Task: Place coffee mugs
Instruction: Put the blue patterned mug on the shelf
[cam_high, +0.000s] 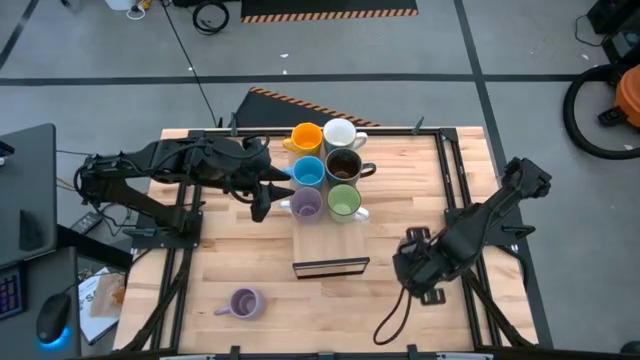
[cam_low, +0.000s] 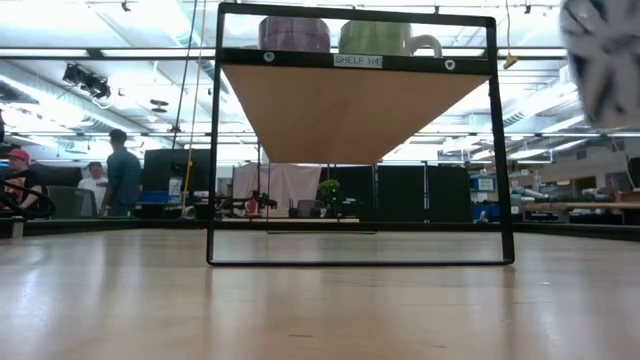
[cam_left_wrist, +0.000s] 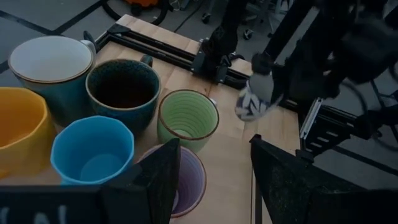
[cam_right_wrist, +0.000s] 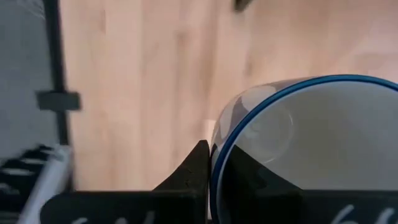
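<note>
Near the table's right edge, the right end effector grips a blue-rimmed mug. Open, the left end effector hovers just above a lavender mug on the shelf.

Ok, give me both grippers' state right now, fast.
Left gripper: open, over the lavender mug on the shelf, holding nothing.
Right gripper: shut on a white blue-rimmed mug.
</note>
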